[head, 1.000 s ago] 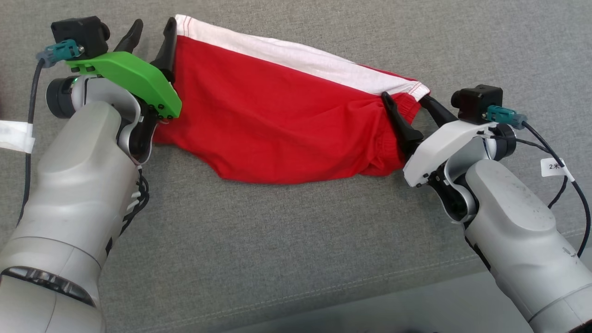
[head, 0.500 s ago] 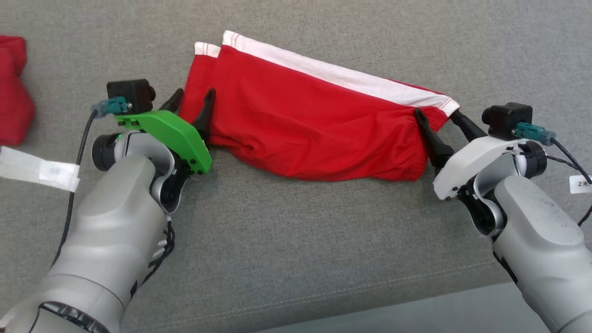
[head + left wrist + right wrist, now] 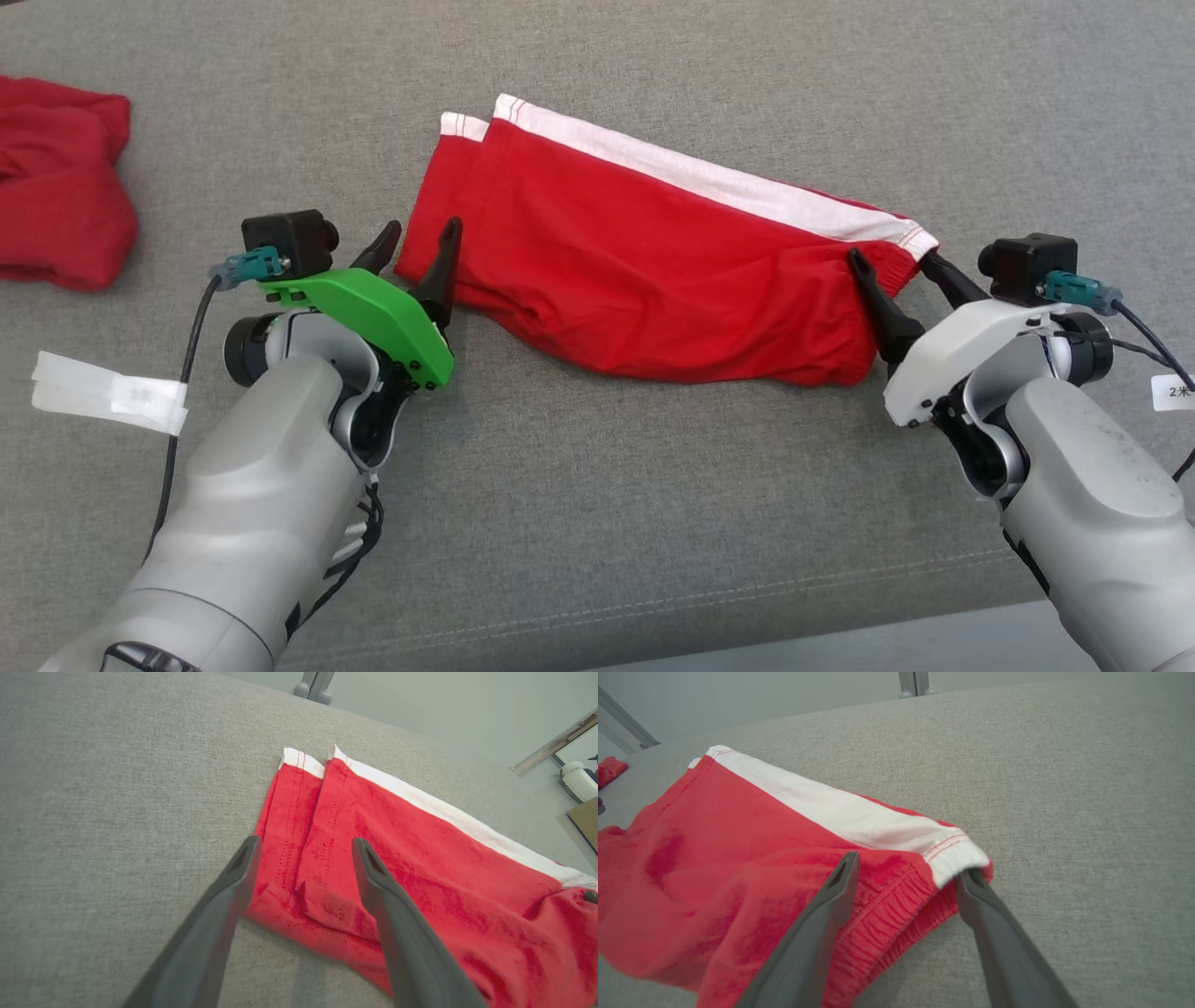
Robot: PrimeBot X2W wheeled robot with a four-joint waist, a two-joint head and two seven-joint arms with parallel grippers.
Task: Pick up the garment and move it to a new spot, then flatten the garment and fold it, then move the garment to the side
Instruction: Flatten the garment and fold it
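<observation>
1. One pair of red shorts [image 3: 653,271], white side stripe, lies folded on the grey cushion [image 3: 597,523].
2. Left gripper [image 3: 420,231]: jaws spread at the hem end, grasping nothing.
3. Right gripper [image 3: 892,259]: jaws spread astride the waistband, grasping nothing.
4. One second red garment [image 3: 56,177], far left.

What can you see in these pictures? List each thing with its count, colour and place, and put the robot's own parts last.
garment: one, red shorts with a white side stripe, lying folded in the middle of the surface.
second cloth: one, red, bunched at the far left of the head view, apart from the garment.
surface: one, grey woven fabric, under everything.
cable tags: two, white, one on each arm's cable.
left gripper: one, dark fingers on a green mount, open, at the garment's leg-hem end.
right gripper: one, dark fingers on a white mount, open, astride the waistband corner.
</observation>
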